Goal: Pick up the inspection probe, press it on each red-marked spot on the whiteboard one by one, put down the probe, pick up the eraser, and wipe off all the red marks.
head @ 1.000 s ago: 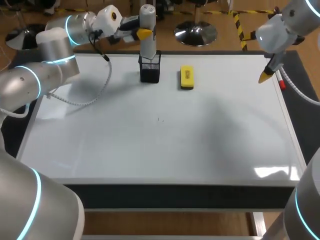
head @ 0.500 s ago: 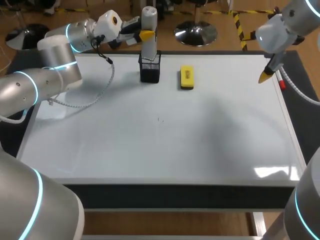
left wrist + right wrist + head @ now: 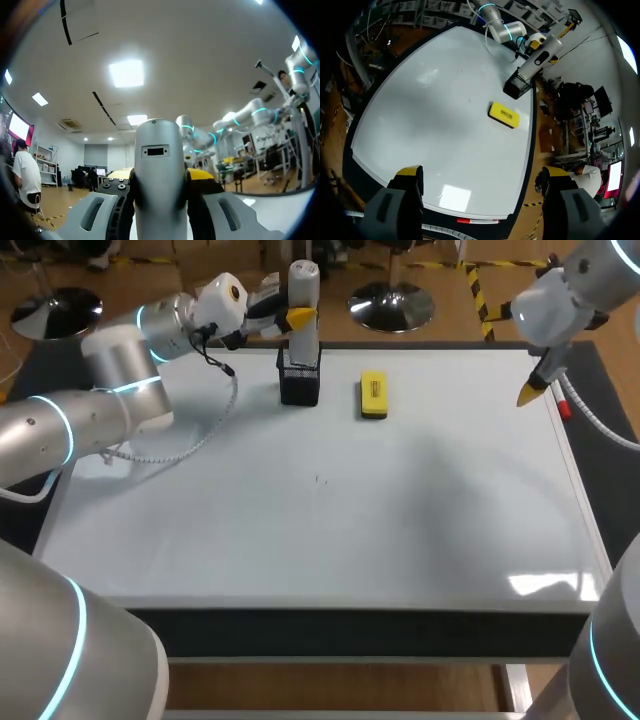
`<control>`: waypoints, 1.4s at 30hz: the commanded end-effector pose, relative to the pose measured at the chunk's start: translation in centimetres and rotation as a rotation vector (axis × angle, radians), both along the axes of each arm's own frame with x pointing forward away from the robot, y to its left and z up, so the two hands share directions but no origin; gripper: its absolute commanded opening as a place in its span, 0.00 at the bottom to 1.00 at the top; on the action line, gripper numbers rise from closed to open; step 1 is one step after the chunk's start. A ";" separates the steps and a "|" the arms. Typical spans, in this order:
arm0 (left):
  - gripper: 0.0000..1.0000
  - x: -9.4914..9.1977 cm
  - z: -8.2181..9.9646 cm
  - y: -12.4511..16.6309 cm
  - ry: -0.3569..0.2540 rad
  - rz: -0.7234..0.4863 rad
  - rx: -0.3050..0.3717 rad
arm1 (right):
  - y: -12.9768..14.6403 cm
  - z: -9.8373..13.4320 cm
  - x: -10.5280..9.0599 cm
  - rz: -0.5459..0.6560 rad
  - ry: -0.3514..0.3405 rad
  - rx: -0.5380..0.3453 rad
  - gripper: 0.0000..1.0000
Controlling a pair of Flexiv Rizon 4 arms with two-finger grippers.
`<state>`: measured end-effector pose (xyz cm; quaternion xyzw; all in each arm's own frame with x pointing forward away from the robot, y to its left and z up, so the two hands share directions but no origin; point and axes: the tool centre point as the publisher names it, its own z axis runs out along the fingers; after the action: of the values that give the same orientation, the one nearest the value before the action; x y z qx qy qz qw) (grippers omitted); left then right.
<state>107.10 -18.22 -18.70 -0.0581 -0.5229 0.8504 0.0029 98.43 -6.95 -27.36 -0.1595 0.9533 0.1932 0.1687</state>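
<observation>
The grey cylindrical inspection probe stands upright with its lower end in a black mesh holder at the far edge of the whiteboard. My left gripper is shut on the probe's upper part; in the left wrist view the probe fills the gap between the yellow fingertips. The yellow eraser lies on the board just right of the holder. My right gripper hangs open over the board's far right edge, holding nothing. The board shows only a faint dark speck.
A small red object lies at the board's right edge under my right arm. The left arm's grey cable droops onto the far left of the board. In the right wrist view the eraser and the holder lie far ahead of the right gripper.
My left gripper has shifted a little to the right with the probe in it, bringing the probe more squarely over the holder. The right arm has not moved.
</observation>
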 end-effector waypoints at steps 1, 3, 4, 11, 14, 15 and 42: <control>0.00 -0.5 0.0 0.1 0.070 0.143 -0.005 | 0.0 0.0 0.0 0.001 0.001 -0.003 1.00; 0.00 -0.5 -0.1 0.1 0.071 0.145 -0.010 | 0.0 0.0 0.0 0.001 0.001 -0.003 1.00; 0.00 -0.5 -0.1 0.2 0.072 0.145 -0.015 | 0.0 0.0 0.0 0.001 0.001 -0.003 1.00; 0.00 0.1 -0.3 0.5 0.068 0.162 -0.016 | 0.0 0.0 0.0 0.001 0.001 -0.003 1.00; 0.00 0.4 -0.6 0.5 0.074 0.174 -0.009 | 0.0 0.0 0.0 0.001 0.001 -0.003 1.00; 0.00 0.5 -0.8 0.4 0.074 0.177 -0.002 | 0.0 0.0 0.0 0.001 0.001 -0.003 1.00; 0.00 1.2 -3.3 0.6 -0.009 0.086 -0.037 | 0.0 0.0 0.0 0.001 0.001 -0.003 1.00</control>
<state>107.49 -17.53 -21.61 -0.0245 -0.5154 0.8553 -0.0463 98.45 -6.94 -27.37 -0.1595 0.9533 0.1933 0.1687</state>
